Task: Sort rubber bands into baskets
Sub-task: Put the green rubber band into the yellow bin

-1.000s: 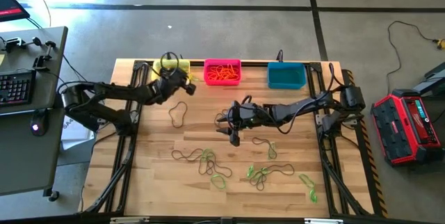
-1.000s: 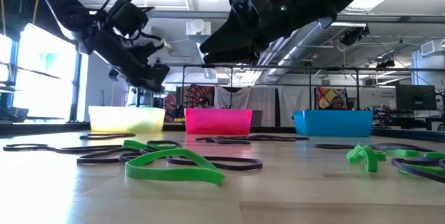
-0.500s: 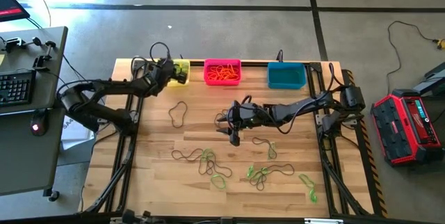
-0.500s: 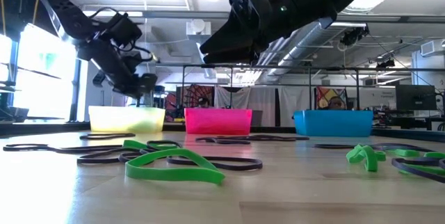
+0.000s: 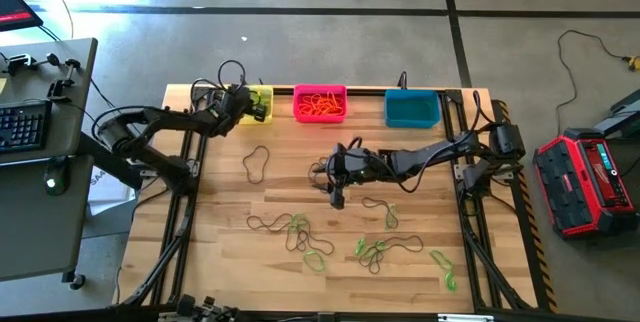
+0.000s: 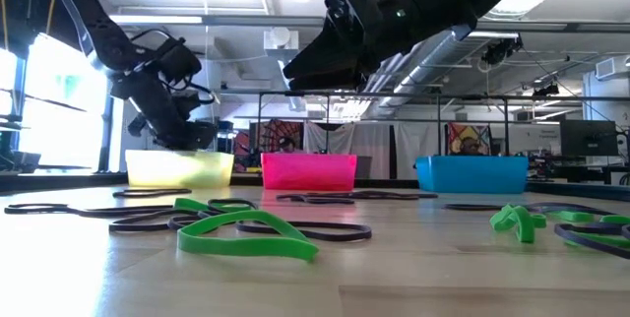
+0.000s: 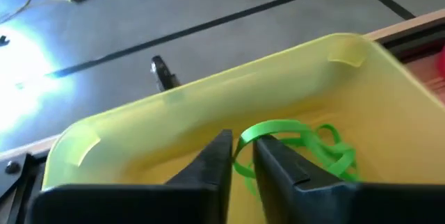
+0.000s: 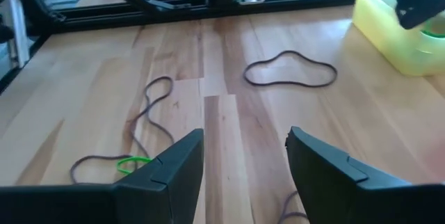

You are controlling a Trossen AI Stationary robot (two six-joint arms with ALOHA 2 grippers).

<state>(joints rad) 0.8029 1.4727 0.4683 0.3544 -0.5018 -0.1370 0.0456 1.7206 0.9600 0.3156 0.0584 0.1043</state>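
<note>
My left gripper (image 7: pixel 242 156) hangs tipped down over the yellow basket (image 7: pixel 208 106), at the table's far left (image 5: pixel 257 104). Its fingers stand a narrow gap apart with a green rubber band (image 7: pixel 278 128) between the tips. My right gripper (image 8: pixel 243 161) hovers open and empty over the table's middle (image 5: pixel 336 194). The pink basket (image 5: pixel 320 103) holds orange bands, and the teal basket (image 5: pixel 412 109) stands to its right. Loose green and dark rubber bands (image 5: pixel 298 232) lie on the near half of the table. My left gripper has one end of the green band's loop (image 7: pixel 245 139) between its slightly parted fingertips. The fingers slant down from the table's near left. From the tips the band arches over, and its other end (image 7: pixel 332 153) lies inside the yellow basket. Whether it is still pinched I cannot tell.
A dark band (image 5: pixel 257 162) lies alone left of centre, also in the right wrist view (image 8: pixel 290 72). More bands lie at the near right (image 5: pixel 378 250). Black frame rails run along the table's left and right edges (image 5: pixel 182 212). A dark band lies under the right gripper (image 8: pixel 222 120).
My left gripper has swung toward the table's far left corner and sunk, from between the yellow and pink baskets to just above the yellow basket. My right gripper has stayed where it was.
</note>
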